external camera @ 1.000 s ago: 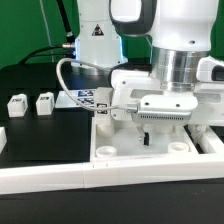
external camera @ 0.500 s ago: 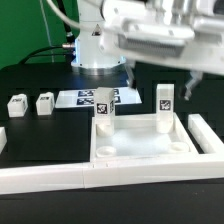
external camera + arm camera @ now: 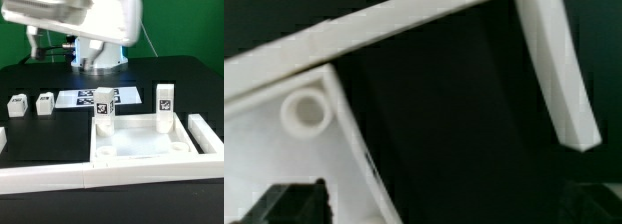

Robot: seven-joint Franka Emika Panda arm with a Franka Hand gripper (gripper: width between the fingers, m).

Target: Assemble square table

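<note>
Sitting on bench (image 3: 40,135): square table slab (image 3: 140,150). Standing in slab's 2 far sockets: 2 seated legs (image 3: 104,118) (image 3: 164,103). Lying off slab toward the exterior view's left: 2 loose legs (image 3: 17,105) (image 3: 44,103), awaiting fitting. Hanging spread, pinching nothing: fingers (image 3: 295,205).

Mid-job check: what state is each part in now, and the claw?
Slab: lying flat, rim up.
Far-corner leg, exterior view's left: upright in its socket.
Far-corner leg, exterior view's right: upright in its socket.
Two loose legs: on the table, unmounted.
Near corner sockets: empty.
Claw: open, holding nothing.
</note>
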